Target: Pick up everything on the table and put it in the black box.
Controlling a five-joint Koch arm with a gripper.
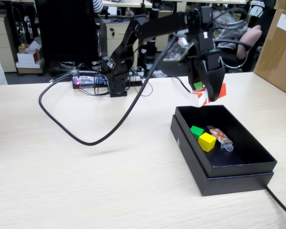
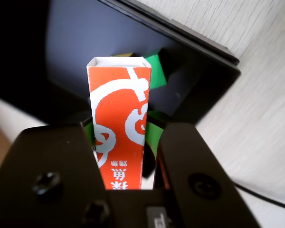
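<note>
Black gripper (image 1: 207, 90) clamped on red-orange rectangular carton with white swirl print (image 2: 121, 121), held above far end of shallow matte black box (image 1: 229, 171). Inside box: small green cube (image 1: 196, 131), small yellow cube (image 1: 207, 141), colourful wrapped packet (image 1: 220, 136) right of them. Thick black cable (image 1: 81, 138) loops across pale wood-grain table (image 1: 62, 181) on left. Carton mostly hidden behind jaws in fixed view.

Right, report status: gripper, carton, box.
Gripper shut on the red-orange carton, held above the black box's far end. Green cube, yellow cube and a wrapped packet already inside. Nothing blocking the drop.
</note>
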